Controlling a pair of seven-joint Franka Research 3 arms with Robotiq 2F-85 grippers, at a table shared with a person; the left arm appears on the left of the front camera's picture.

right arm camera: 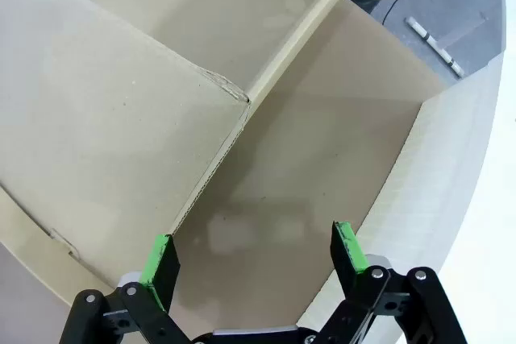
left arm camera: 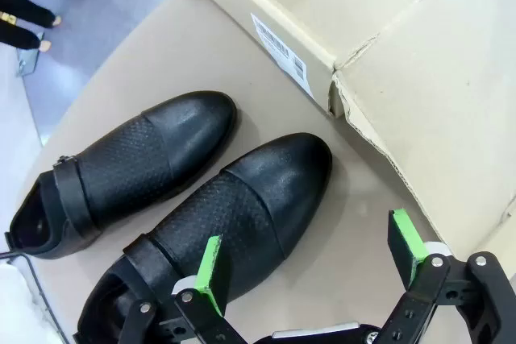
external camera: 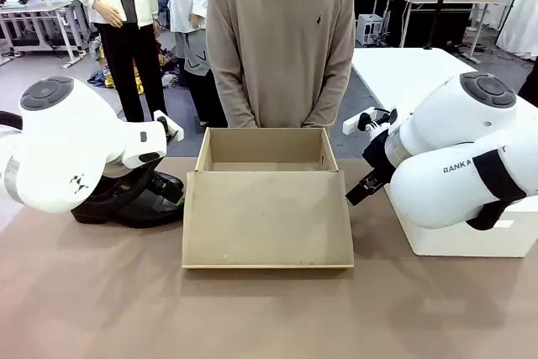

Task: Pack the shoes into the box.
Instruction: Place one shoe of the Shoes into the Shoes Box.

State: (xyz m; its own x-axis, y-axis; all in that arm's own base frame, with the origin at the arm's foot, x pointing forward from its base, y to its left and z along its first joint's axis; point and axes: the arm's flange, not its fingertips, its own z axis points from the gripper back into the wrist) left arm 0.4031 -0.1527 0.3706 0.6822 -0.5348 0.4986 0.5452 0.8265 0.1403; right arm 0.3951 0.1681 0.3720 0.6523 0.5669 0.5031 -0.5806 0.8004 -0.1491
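Black leather, glossy at the toes and pebbled across the upper: the shoes (left arm camera: pixel 137 167) sit side by side on the counter (external camera: pixel 252 317), just left of the box (external camera: pixel 265 147), neither packed yet. Their toes point at the box's side wall and the strap ends point away, which I judge leaves only a short carry over that wall. The box stands open with its lid (external camera: pixel 267 220) folded flat toward the robot, so the mouth is free from above. The inside that shows is bare cardboard.

The left claw (left arm camera: pixel 309 255) hovers released above the shoes. One green pad is over the nearer shoe's upper, the other over bare counter beside its toe. It grasps nothing; the spread looks meant to straddle that shoe across its width, though it would need to shift sideways first. The right claw (right arm camera: pixel 254 257) is likewise released and empty. It hangs over the strip of counter between the lid's right edge and the white box (external camera: pixel 471 241), probably parked clear of the carry path or ready to steady the cardboard.

The person (external camera: pixel 282 39) stands at the far side, hands down behind the far wall.

A white label (left arm camera: pixel 282 47) with a barcode is stuck on the box wall facing the shoes, its print too small to read. The right arm (external camera: pixel 454 115) shows "RANK A", the start of the word hidden.
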